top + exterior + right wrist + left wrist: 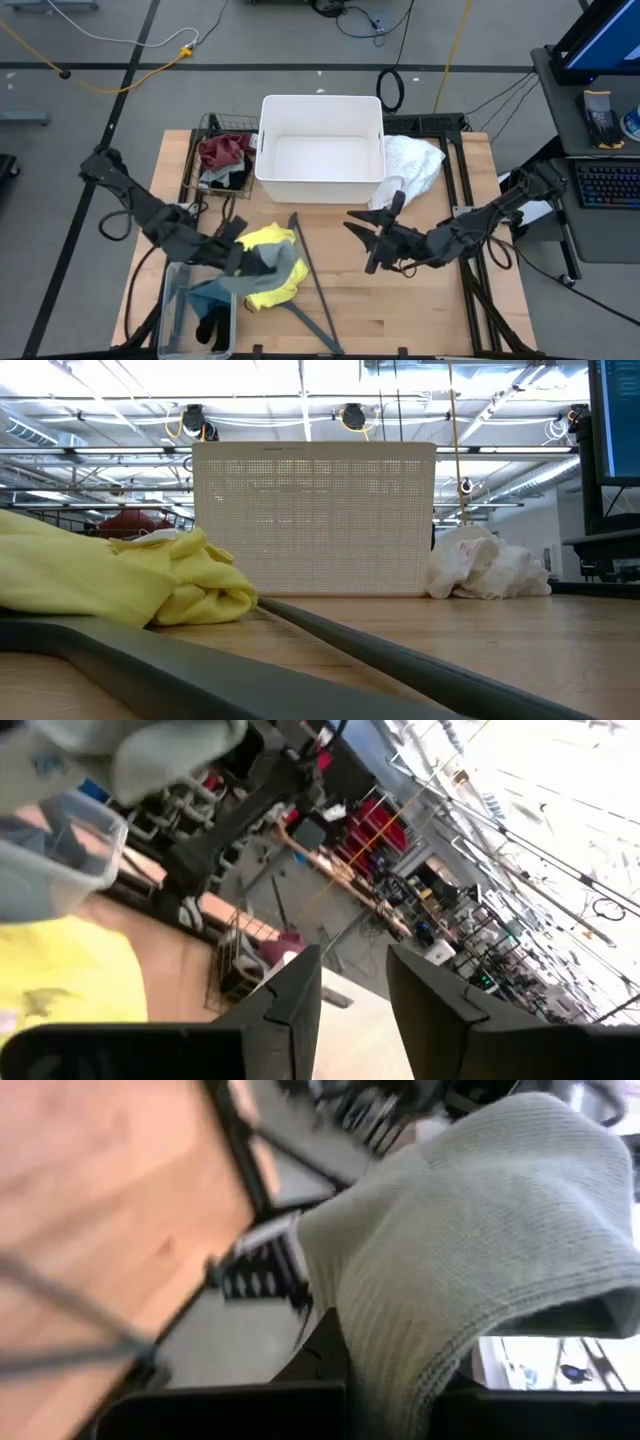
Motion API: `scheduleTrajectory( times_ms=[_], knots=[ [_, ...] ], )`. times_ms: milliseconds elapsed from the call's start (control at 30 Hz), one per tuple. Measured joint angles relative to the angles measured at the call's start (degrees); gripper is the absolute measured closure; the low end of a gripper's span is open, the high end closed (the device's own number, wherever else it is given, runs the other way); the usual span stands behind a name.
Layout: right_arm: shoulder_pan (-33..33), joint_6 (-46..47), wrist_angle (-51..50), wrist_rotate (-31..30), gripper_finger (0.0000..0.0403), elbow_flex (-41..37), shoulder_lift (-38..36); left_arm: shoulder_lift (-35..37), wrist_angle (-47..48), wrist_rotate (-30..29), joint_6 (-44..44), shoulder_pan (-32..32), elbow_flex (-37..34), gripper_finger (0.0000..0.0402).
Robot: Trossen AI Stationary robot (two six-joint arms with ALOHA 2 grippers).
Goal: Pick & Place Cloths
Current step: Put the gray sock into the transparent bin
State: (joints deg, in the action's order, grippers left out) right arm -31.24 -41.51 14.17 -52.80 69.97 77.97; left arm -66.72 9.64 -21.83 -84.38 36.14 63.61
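High view: left gripper (236,258) clamped on sage green cloth (262,272), held over yellow cloth (272,262) beside clear bin (171,300) at near left table (400,310) edge. Teal cloth (212,293) draped into that bin, black cloth (212,328) lower inside. Right gripper (373,228) at table centre, fingers spread, empty. White cloth (415,165) against right wall of white tub (320,150). Maroon cloth (224,150) in wire basket (200,170) left of tub. Dark hanger (310,285) flat beside yellow cloth.

2 dark jointed arms (150,215), black cabling.
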Motion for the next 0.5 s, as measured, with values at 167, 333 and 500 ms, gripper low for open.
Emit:
scheduleTrajectory(
  times_ms=[167, 333, 500],
  knots=[
    [0.00, 1.86, -2.74, 0.12, 0.0294, 0.00, 0.01, 2.92, 9.96, 3.52, -12.91, 3.91, 0.00, 0.0400],
    [0.00, 3.32, -3.28, 0.12, 0.0297, -1.02, 0.02, 3.92, 22.19, 10.90, -25.39, 7.86, 0.00, 0.0400],
    [0.00, 3.36, -3.32, 0.13, 0.0297, -2.92, 0.00, 3.79, 33.51, 22.23, -36.51, 11.40, 0.00, 0.0400]
  ],
)
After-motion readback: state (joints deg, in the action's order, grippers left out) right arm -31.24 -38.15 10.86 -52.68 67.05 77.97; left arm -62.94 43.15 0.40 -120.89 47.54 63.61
